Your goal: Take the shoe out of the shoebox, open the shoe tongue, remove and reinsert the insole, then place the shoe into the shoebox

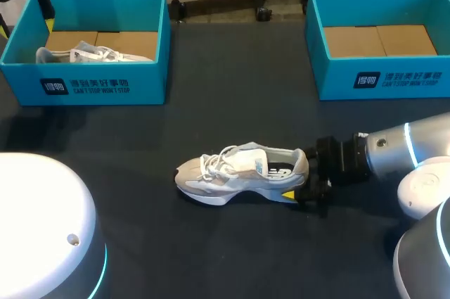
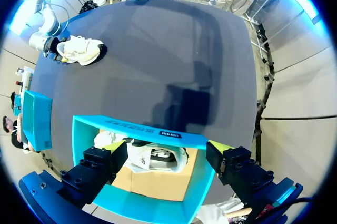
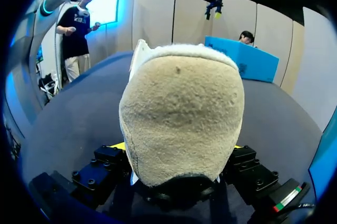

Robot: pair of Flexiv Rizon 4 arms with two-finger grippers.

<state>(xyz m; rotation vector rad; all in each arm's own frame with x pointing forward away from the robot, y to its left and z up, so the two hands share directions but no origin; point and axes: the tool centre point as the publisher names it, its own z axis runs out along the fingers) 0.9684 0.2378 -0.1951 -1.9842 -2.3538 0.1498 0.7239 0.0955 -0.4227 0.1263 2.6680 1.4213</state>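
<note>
head view: the shoe lies on its sole at the middle of the counter, toe toward my left, the right jaws at its heel. a second shoe sits in the left shoebox; the right shoebox stands well apart. each box front bears a dark label with white print.
left wrist view: the left jaws hang spread above the left shoebox — the second shoe under them.
right wrist view: the right jaws pinch the shoe's heel from both sides.
</note>
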